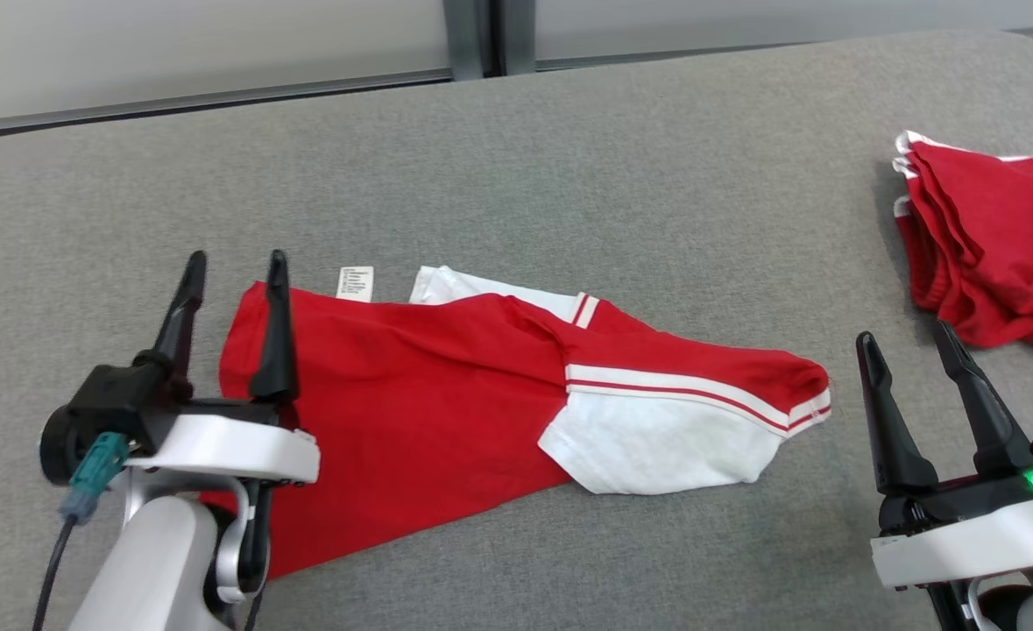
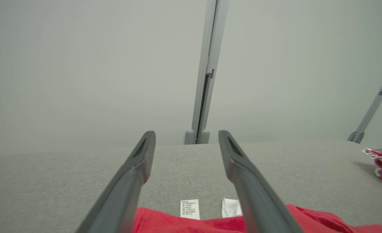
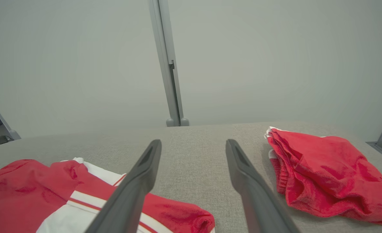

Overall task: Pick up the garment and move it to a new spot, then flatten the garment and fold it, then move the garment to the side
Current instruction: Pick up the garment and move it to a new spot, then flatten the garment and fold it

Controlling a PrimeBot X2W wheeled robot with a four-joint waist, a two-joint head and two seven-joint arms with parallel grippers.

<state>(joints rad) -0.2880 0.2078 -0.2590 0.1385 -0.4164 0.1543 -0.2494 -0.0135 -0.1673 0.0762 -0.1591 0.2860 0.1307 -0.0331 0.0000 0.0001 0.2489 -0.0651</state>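
So the red and white garment (image 1: 411,394) is lying crumpled flat in the middle of the grey worktop (image 1: 569,158), white care label (image 1: 356,283) poking out the far edge. Left tool (image 1: 236,263) hangs over its left end, fingers spread, holding nothing. Right tool (image 1: 904,337) sits just off the striped end, also spread and empty. Another red pile (image 1: 989,245) is at the far right.

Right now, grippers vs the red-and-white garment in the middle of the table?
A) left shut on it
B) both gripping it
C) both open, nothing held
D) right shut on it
C: the left gripper and the right gripper both have their fingers spread with nothing between them, and the garment lies loose on the grey table.
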